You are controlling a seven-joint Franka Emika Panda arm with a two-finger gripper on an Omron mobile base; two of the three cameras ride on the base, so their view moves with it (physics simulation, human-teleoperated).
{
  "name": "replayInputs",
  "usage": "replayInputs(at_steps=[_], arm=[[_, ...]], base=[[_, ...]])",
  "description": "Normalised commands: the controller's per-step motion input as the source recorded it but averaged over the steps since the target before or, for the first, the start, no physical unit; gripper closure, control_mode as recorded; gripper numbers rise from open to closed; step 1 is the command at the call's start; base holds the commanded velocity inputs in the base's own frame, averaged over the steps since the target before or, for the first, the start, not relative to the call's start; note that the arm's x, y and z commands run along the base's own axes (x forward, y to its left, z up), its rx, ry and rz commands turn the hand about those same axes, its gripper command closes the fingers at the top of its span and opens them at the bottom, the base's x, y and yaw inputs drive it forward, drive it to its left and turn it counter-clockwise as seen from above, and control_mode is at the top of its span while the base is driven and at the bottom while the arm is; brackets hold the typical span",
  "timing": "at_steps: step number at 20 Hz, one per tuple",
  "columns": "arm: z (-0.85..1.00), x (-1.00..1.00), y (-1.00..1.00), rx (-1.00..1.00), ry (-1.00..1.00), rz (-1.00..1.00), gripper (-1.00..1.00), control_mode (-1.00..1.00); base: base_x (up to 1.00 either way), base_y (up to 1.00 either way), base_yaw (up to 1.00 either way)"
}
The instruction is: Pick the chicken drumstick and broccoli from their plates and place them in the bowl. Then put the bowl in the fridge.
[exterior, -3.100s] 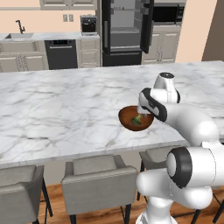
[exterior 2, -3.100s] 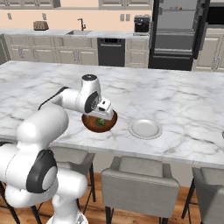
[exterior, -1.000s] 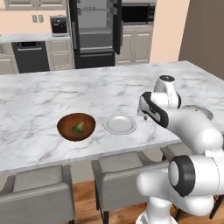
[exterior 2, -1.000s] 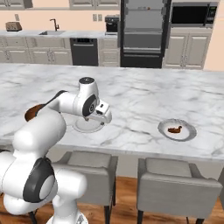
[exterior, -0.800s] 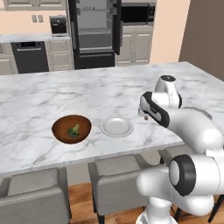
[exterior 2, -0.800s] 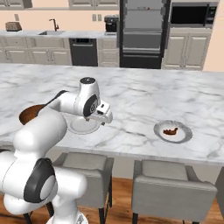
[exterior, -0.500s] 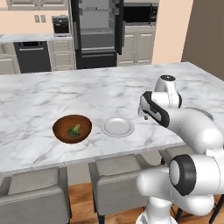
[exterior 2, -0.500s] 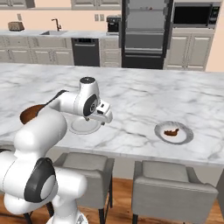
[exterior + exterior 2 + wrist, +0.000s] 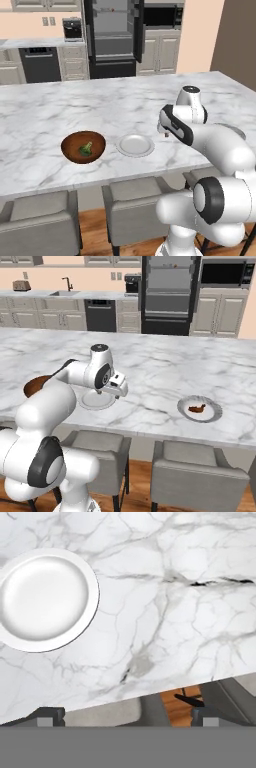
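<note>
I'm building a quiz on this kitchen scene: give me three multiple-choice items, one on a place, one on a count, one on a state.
1. Where is the broccoli?
A. on a plate
B. in the bowl
C. on the bare counter

2. How many plates stand on the counter?
A. one
B. two
C. three

3. How is the tool?
A. shut on the drumstick
B. shut, empty
C. open, empty

Answers:
1 B, the green floret lies inside the brown bowl.
2 B, one empty plate beside the bowl, one plate bearing the chicken drumstick.
3 C, its fingertips stand wide apart with nothing between.
</note>
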Motion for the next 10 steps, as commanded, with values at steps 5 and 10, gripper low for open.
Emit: replayInputs(at_steps=[5, 10], arm=[[0.00, 0.00, 0.00, 0.00, 0.00, 0.00, -1.00, 1.00], [0.00, 0.00, 0.00, 0.00, 0.00, 0.00, -1.00, 1.00]], base=[[0.02, -0.61, -0.05], [0.22, -0.36, 0.00]])
